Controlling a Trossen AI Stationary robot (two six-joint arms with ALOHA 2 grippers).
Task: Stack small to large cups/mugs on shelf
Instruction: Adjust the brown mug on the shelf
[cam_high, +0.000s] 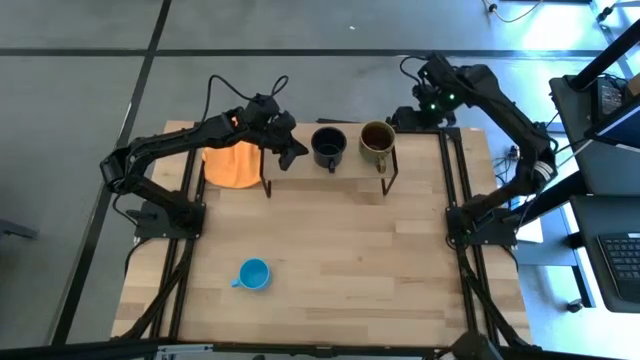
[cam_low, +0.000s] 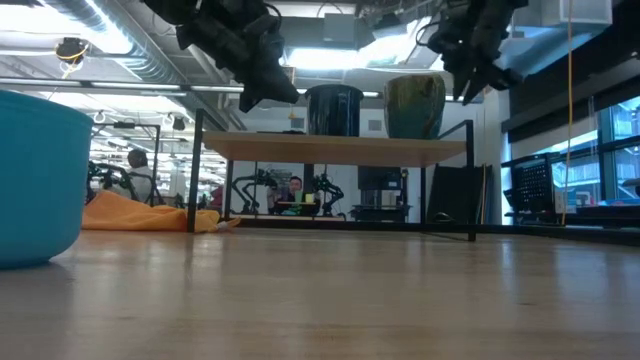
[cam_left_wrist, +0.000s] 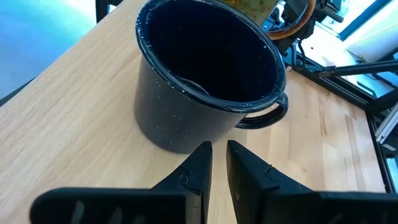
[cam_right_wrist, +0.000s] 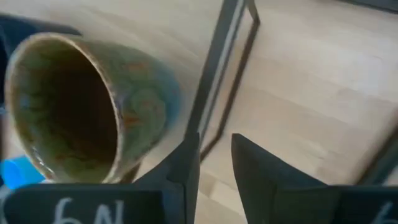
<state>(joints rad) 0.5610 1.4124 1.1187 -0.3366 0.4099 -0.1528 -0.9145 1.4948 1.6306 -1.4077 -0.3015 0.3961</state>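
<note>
The shelf (cam_high: 350, 166) stands at the table's far middle. The black mug (cam_high: 329, 147) and the olive-brown mug (cam_high: 377, 143) stand upright on its top board, side by side, the black one to the left. The light blue mug (cam_high: 254, 274) stands on the tabletop near the front left, and looms large in the low view (cam_low: 30, 180). My left gripper (cam_high: 292, 152) hovers just left of the black mug (cam_left_wrist: 205, 81), fingers nearly together and empty. My right gripper (cam_high: 402, 120) hovers at the far right of the olive-brown mug (cam_right_wrist: 81, 106), fingers close together and empty.
An orange cloth (cam_high: 232, 163) lies on the table left of the shelf, under my left arm. The shelf's thin black legs (cam_right_wrist: 214, 62) stand close to my right gripper. Bare tabletop (cam_high: 380, 260) stretches between the shelf and the front edge.
</note>
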